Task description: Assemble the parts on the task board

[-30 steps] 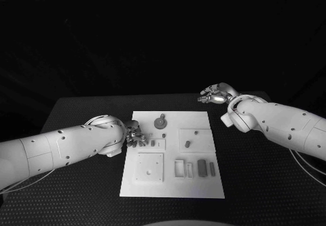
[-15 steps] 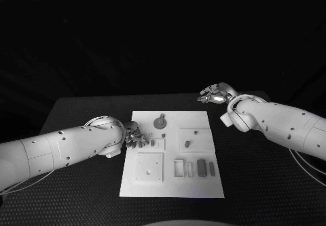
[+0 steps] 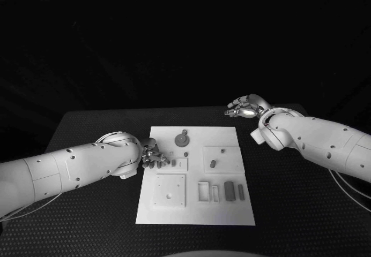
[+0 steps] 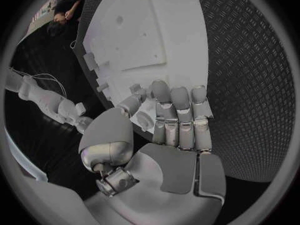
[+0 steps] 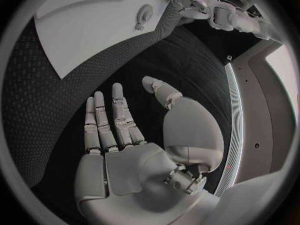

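Observation:
The white task board [image 3: 197, 211] lies in the middle of the table. On it are a round grey disc part [image 3: 182, 140], small grey pegs [image 3: 186, 155] and two dark bars [image 3: 229, 189]. My left hand [image 3: 153, 157] is at the board's left edge, its fingertips down beside the small pegs. In the left wrist view its fingers [image 4: 180, 117] lie curled and side by side over the board's edge [image 4: 150, 45], and I see nothing held. My right hand [image 3: 246, 107] hangs off the board's far right corner, palm bare and fingers [image 5: 109, 117] apart.
A raised square plate [image 3: 170, 190] and a slotted frame [image 3: 204, 191] sit on the board's near half. A second plate [image 3: 222, 159] carries two pegs. Black textured table [image 3: 294, 203] surrounds the board.
The left hand's fingers have shifted very slightly at the board's left edge. The right hand has stayed where it was.

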`<state>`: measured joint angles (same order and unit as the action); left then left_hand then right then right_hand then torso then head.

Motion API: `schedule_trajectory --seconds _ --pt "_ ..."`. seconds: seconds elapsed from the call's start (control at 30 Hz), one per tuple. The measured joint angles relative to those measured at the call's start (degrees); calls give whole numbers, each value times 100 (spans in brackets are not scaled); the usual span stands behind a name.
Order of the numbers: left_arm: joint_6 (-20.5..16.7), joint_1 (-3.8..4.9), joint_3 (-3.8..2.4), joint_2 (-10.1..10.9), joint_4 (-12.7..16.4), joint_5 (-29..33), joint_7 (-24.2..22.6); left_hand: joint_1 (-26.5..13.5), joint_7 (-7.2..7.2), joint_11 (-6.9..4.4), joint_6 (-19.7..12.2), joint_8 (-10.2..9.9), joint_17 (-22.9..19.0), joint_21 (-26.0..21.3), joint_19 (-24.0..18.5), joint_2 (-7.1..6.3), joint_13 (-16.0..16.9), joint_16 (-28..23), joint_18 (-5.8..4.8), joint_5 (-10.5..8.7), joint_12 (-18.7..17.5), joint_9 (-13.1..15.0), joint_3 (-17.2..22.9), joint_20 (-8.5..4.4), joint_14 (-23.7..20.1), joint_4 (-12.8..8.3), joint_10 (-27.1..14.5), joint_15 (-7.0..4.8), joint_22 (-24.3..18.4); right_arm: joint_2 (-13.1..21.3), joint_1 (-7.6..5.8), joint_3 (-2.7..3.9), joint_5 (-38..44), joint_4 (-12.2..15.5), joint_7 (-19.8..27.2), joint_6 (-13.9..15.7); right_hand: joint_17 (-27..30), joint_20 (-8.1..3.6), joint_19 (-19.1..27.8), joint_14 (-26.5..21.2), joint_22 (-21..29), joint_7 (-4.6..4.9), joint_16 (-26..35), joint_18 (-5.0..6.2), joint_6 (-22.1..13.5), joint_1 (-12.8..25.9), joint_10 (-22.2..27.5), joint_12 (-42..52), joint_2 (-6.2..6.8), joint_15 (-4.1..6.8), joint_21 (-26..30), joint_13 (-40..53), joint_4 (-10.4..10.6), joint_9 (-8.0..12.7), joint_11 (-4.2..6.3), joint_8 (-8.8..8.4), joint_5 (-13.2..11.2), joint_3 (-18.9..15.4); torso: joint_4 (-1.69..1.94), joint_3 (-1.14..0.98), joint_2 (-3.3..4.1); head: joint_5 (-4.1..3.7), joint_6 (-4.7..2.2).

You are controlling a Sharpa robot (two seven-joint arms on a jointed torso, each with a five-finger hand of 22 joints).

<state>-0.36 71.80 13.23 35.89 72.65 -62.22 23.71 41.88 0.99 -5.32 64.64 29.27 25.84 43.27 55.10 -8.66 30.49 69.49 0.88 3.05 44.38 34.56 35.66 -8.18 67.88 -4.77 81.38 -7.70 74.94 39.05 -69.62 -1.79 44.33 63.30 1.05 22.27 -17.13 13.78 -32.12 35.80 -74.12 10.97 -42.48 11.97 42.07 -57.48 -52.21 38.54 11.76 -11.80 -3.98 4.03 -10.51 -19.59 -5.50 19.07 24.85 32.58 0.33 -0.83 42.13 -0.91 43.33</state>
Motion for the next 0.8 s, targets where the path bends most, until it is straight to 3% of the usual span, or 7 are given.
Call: schedule_trajectory --seconds 0.23,0.27,0.3,0.4,0.6,0.8 --pt "33 3 -11 -5 -59 -1 -13 -45 1 0 0 25 12 2 9 -254 16 0 3 0 0 23 45 -9 0 236 0 0 -1 -5 0 0 0 -2 0 0 0 0 0 0 0 2 0 0 -1 0 1 0 0 0 0 0 0 0 -1 0 0 0 -3 0 -1 -9 -5" --pt "34 2 -12 -5 -60 -1 -14 -72 -1 0 -2 19 20 2 9 -248 24 19 3 0 17 34 -88 -8 -1 198 0 0 -1 -5 0 0 0 -3 0 0 0 0 0 0 0 2 0 0 -2 0 1 0 0 0 0 0 0 0 -1 0 0 0 -3 0 -1 -11 -7" --pt "35 2 -14 -5 -62 -1 -16 -130 -9 0 -17 19 31 17 -2 -160 38 39 3 0 25 58 -366 2 -21 91 0 -21 -1 -5 0 0 0 -5 0 0 0 0 0 0 0 2 0 0 -2 0 1 0 0 0 0 0 0 0 -1 0 0 0 -3 0 -1 -14 -8" --pt "35 -1 -22 -5 -64 5 -18 -162 -25 0 -35 19 32 31 -24 -130 42 40 3 0 25 70 -536 25 -21 58 0 -20 -1 -6 0 0 0 -8 0 0 0 0 0 0 0 2 0 0 -2 0 1 0 0 0 0 0 0 0 -1 0 0 0 -5 0 0 -21 -10" --pt "13 -11 -58 12 -100 199 -32 -317 3 35 -90 -5 27 -1 -36 -284 39 21 8 0 20 71 -607 31 -57 219 -35 -50 -1 -9 0 0 0 -10 0 1 -1 0 0 0 0 9 0 0 -9 0 1 0 0 0 0 0 0 0 -1 0 0 0 -9 -1 1 -32 -14" --pt "-129 -11 -85 41 -193 527 -84 -438 84 108 -276 -136 -41 -116 -175 -404 -41 -120 54 0 -155 49 -581 29 -208 472 -171 24 -2 -9 1 0 0 -10 1 1 -1 0 0 0 0 11 0 0 -10 0 1 0 0 0 0 0 0 0 -1 0 0 0 -6 -7 1 -46 -20"
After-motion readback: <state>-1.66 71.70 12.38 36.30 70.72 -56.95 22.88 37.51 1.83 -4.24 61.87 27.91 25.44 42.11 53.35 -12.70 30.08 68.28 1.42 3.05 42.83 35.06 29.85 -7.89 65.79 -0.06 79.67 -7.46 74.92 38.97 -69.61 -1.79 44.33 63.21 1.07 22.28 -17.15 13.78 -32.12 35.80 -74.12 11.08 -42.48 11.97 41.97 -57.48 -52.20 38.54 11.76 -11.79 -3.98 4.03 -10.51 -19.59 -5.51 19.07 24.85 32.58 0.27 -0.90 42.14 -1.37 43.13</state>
